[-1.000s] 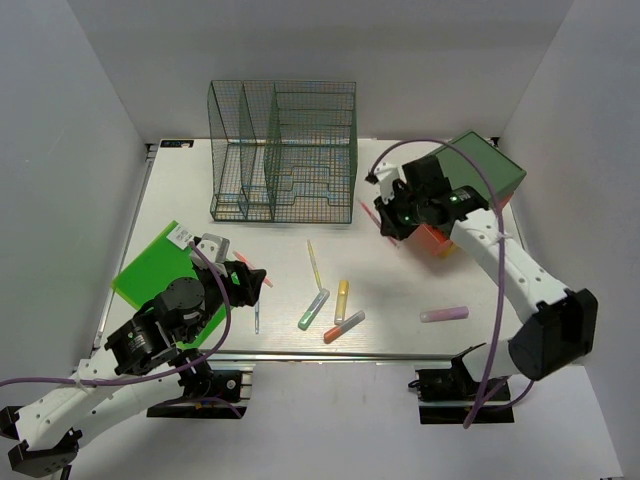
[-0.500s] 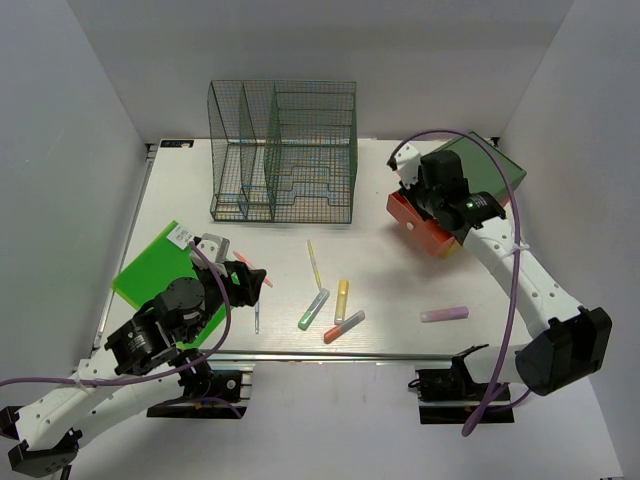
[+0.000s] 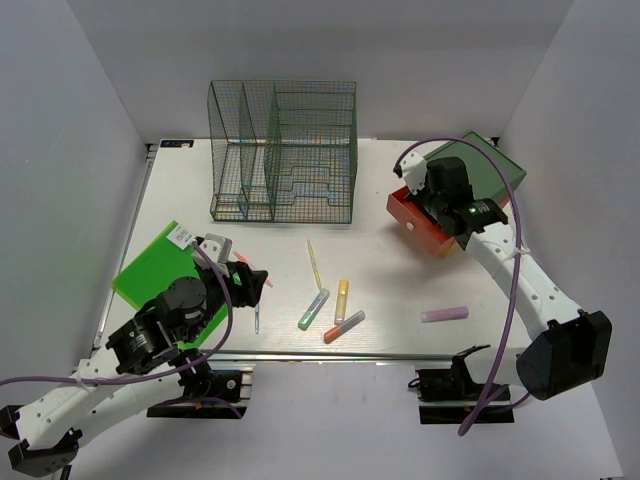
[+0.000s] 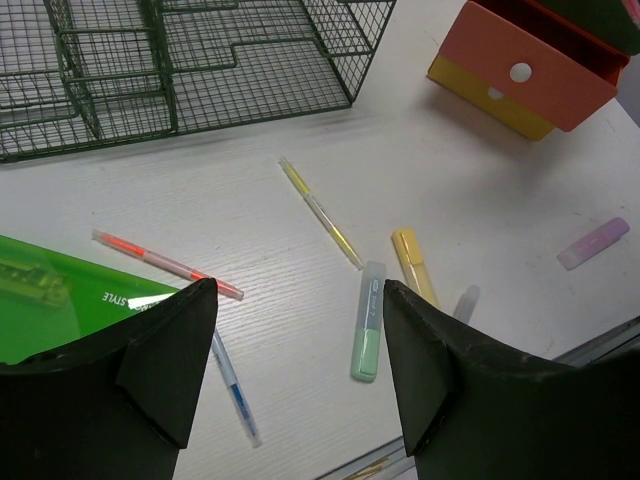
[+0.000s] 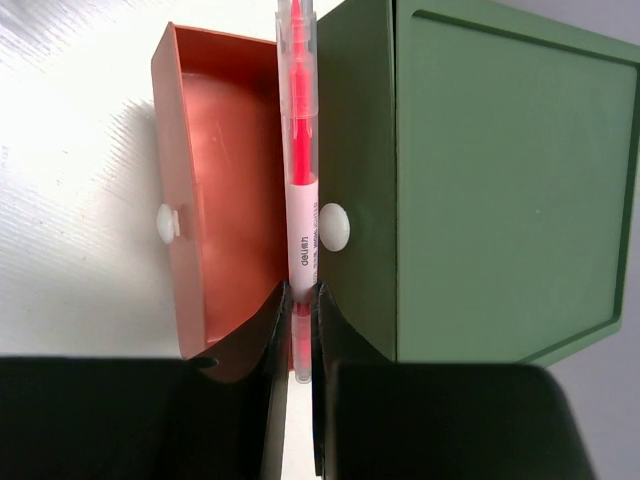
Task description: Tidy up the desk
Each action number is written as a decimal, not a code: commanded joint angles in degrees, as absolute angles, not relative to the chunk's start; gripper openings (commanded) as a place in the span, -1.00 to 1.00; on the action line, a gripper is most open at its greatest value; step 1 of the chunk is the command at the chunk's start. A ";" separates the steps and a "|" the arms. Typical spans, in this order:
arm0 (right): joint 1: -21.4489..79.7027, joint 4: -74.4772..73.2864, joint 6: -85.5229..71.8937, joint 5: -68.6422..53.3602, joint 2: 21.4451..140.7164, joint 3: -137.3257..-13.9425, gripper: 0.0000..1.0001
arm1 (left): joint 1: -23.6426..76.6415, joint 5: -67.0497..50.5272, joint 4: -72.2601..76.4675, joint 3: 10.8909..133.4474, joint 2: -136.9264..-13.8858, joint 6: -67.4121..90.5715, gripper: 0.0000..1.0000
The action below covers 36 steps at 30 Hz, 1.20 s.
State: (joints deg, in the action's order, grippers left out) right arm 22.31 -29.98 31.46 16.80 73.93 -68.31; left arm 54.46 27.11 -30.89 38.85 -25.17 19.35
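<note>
One view, right wrist, shows right gripper (image 5: 297,305) clamping a red pen (image 5: 299,150).

Bright, even white light from overhead; shadows short and soft. In the right wrist view the desk (image 5: 70,120) glares at 10 o'clock and the pen (image 5: 300,200) is sharp. The fingers (image 5: 200,420) at 6 o'clock read black, featureless.

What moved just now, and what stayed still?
The right gripper, shut on the red pen, swung to the right, from beside the drawer box to above its open orange drawer. The left gripper stayed open, hovering in about the same spot. The highlighters and pens on the desk, the green folder and the wire rack did not move.
</note>
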 commanded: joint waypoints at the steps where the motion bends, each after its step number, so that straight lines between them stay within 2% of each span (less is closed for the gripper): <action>1: 21.62 -28.21 32.52 17.49 73.56 -69.61 -1.00 | 54.32 25.93 -30.67 38.50 -26.01 18.63 0.54; 17: 21.09 -29.45 32.26 13.97 77.96 -66.80 -0.97 | 54.32 25.31 -30.32 38.41 -25.75 18.46 0.54; 18: 21.01 -29.44 32.17 14.15 78.31 -66.80 -0.77 | 54.32 25.23 -30.32 38.41 -25.75 18.37 0.54; 21: 21.18 -29.97 31.29 14.07 78.75 -67.32 -0.38 | 54.32 25.14 -30.32 38.41 -26.01 18.37 0.54; 28: 20.92 -32.60 29.80 13.62 78.93 -70.40 -0.16 | 54.32 24.87 -30.15 38.50 -26.54 18.28 0.54; 29: 21.09 -32.96 29.71 13.27 78.58 -71.18 -0.17 | 54.32 24.87 -30.15 38.32 -26.72 18.28 0.55; 31: 21.09 -34.10 28.31 11.96 76.83 -72.42 -0.34 | 54.32 24.79 -30.06 38.32 -26.81 18.28 0.55; 32: 21.09 -34.45 27.52 8.91 75.95 -73.73 -0.66 | 54.32 24.79 -29.97 38.23 -27.15 18.28 0.54; 33: 21.09 -34.89 25.60 6.18 73.33 -74.52 -0.89 | 54.32 24.79 -29.62 38.15 -27.25 18.37 0.53; 34: 21.01 -35.76 24.53 2.32 71.73 -74.97 -1.00 | 54.32 24.61 -29.27 37.80 -27.68 18.28 0.49; 36: 20.92 -35.86 23.30 -12.25 66.74 -72.97 -1.00 | 54.32 24.08 -28.22 37.27 -28.56 18.19 0.27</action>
State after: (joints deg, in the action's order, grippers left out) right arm 21.10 -34.65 26.89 3.90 74.63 -70.85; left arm 54.46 25.28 -30.06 38.39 -27.27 18.98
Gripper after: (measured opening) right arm 0.019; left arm 0.668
